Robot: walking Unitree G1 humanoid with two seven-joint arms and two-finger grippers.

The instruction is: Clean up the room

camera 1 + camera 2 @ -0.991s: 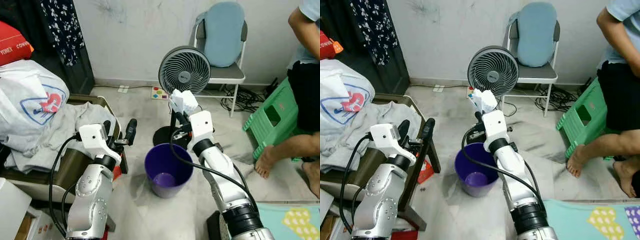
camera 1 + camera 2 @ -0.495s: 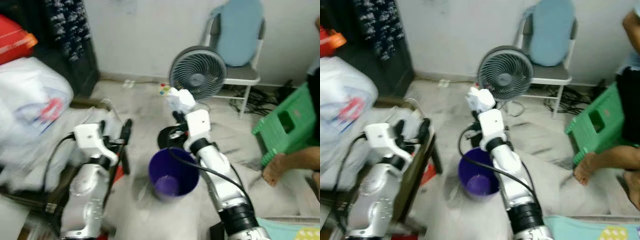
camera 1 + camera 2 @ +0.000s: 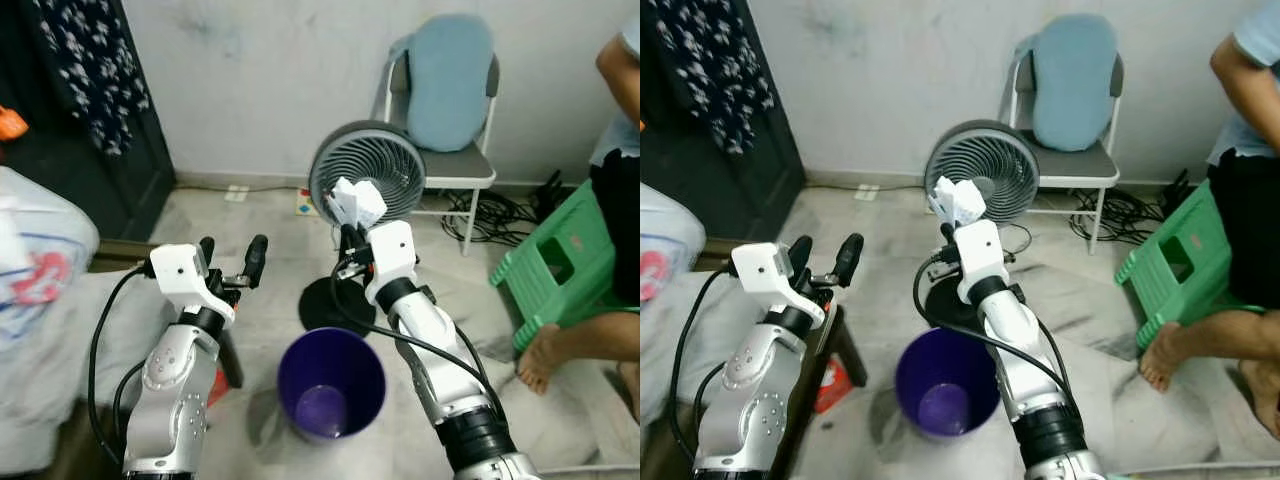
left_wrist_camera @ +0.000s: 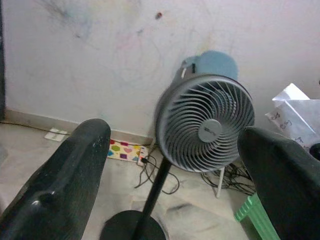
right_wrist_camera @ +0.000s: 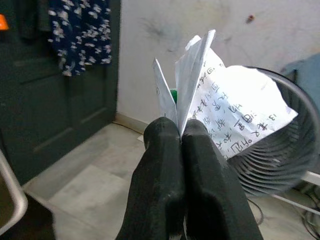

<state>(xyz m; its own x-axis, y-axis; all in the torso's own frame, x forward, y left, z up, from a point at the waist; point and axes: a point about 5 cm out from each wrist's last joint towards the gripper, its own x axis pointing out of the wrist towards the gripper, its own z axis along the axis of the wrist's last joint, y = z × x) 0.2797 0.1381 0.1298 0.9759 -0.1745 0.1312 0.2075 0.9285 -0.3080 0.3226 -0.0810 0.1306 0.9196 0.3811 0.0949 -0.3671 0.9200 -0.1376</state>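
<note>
My right gripper [image 3: 347, 232] is shut on a crumpled white paper [image 3: 354, 202] with handwriting, seen close in the right wrist view as paper [image 5: 227, 122] pinched between the fingers [image 5: 165, 165]. It is held up in front of the fan, above and behind the purple bin [image 3: 330, 385] that stands on the floor between my arms. My left gripper [image 3: 232, 260] is open and empty, raised at the left of the bin; its fingers [image 4: 60, 175] frame the fan in the left wrist view.
A grey standing fan [image 3: 366, 170] is just behind the bin, a folding chair with a blue cushion [image 3: 442, 90] behind it. A green stool [image 3: 555, 260] and a seated person's leg [image 3: 585, 335] are at the right. Clothes [image 3: 40, 300] are piled at the left.
The camera has shifted, so the scene sits differently in view. The right gripper still holds the paper above the bin; the left gripper stays open.
</note>
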